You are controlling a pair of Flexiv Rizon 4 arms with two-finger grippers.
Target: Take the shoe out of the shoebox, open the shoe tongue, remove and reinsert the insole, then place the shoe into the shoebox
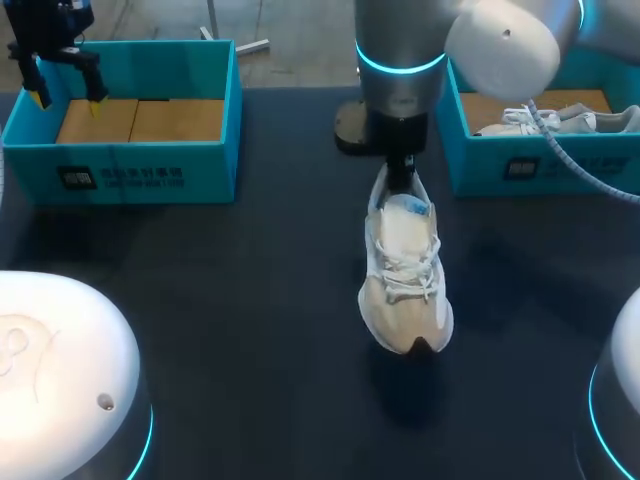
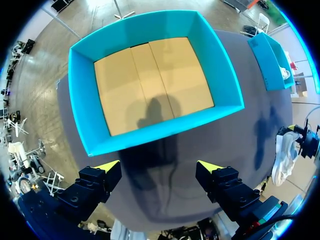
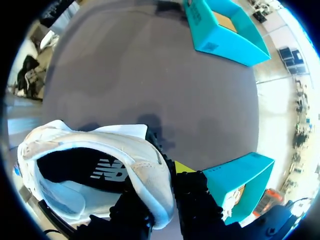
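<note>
Shoe [image 1: 405, 265] heel pinched by right gripper [image 3: 165, 182], per wrist view; left gripper [image 2: 158, 166] spread empty over shoebox [image 2: 82, 100].

Showing a low-top white-and-beige sneaker [image 1: 404, 268] of woven mesh cloth, with smooth synthetic overlays, soft cord laces and a dark matt lining. Presenting the open-topped teal cardboard shoebox [image 1: 130, 165] on the left as smooth, faintly sheened paperboard, with raw brown matt cardboard on its floor. Keeping the dark grey tabletop [image 1: 230, 310] matt and finely textured. Wearing matt black hard plastic on the left gripper [image 2: 158, 165], and brushed silver metal beside glossy white shell on the right arm [image 1: 400, 40].
</note>
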